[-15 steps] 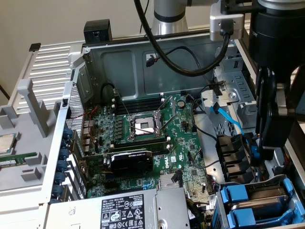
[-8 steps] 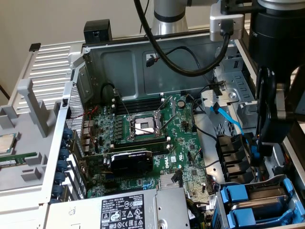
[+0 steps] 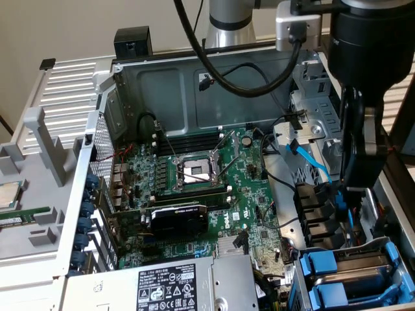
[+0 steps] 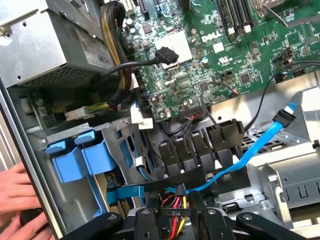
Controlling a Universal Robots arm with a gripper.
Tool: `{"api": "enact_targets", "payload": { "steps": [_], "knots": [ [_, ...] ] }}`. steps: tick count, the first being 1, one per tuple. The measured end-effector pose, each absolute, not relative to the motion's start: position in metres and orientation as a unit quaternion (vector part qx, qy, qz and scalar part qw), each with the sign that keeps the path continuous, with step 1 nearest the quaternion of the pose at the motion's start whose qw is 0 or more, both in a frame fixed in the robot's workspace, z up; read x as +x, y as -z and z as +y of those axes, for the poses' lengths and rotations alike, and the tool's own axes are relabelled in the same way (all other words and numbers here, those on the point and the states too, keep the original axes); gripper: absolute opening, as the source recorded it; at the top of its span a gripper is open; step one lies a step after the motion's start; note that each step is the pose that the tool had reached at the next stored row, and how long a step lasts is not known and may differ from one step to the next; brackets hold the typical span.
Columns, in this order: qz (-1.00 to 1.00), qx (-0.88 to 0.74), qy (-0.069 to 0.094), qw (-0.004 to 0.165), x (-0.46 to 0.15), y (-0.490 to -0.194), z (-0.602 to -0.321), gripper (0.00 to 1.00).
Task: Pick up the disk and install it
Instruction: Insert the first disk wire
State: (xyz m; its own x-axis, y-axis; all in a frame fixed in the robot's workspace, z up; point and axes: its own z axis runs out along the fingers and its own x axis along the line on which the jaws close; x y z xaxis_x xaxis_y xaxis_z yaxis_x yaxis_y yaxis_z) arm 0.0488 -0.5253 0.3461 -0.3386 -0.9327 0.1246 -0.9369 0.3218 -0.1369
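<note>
gripper [image 3: 353, 188] low beside black brackets [image 3: 311, 207] | claw: cannot tell | tip: move slowly, avoid blue cable [image 3: 311, 162]; hand [image 4: 17, 200] close

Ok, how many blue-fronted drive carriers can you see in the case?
2. Both sit side by side in the drive cage at the exterior view's lower right: one carrier above, the other carrier below it. More may be hidden.
</note>
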Motion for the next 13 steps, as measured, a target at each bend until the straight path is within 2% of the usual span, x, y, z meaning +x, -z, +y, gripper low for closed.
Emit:
{"api": "enact_targets", "payload": {
  "steps": [7, 13],
  "knots": [
    [-0.815, 0.570, -0.100, 0.018, 0.0451, -0.3486, -0.5253, 0.35],
    [-0.818, 0.564, -0.113, 0.028, 0.0448, -0.3519, -0.5253, 0.35]
  ]
}}
